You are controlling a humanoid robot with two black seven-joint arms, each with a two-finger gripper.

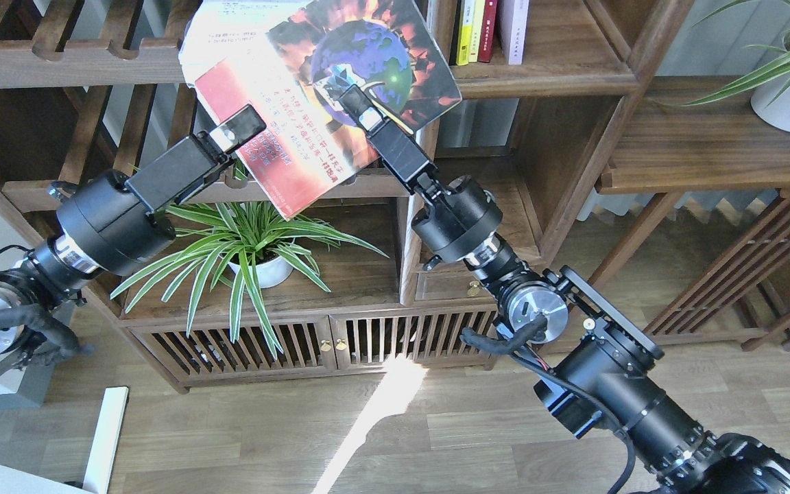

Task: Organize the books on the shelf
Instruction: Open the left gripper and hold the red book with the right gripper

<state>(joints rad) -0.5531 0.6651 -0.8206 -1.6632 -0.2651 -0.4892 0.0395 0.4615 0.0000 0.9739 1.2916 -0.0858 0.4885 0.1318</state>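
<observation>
Right gripper [352, 92] is clamped on the red-orange book [299, 158], fingers pinched on the globe cover near the middle, arm running in from 5 o'clock. Left gripper [241, 125] sits at the book's lower-left edge, about 8 o'clock from the globe; its top finger lies over the cover, but whether it is actually pinching or just bracing I cannot tell from this angle. Book is held up in the air, tilted, cover toward the camera, in front of the slatted rack and the upright post. A thin white book [220, 31] shows behind it at 11 o'clock, touching or stacked with it; whether it is in the same grip is hidden. Target shelf [546, 72] is at 3 o'clock from the globe, just past the post; a row of standing books [487, 31] (yellow, red, white spines) is already at its left end. Step in hand, as I read it: left gripper at the book's edge, its part unclear, while the right holds the book still, book not yet in the compartment. Next move calls for rotating the book upright, spine out, shifting it toward 3 o'clock past the post, then sliding it in beside the standing row. Risks: cover corner catching the post, the paperback flexing in a one-point grip, and knocking the standing row over. Potted plant [251, 254] at 6 o'clock is well below.
</observation>
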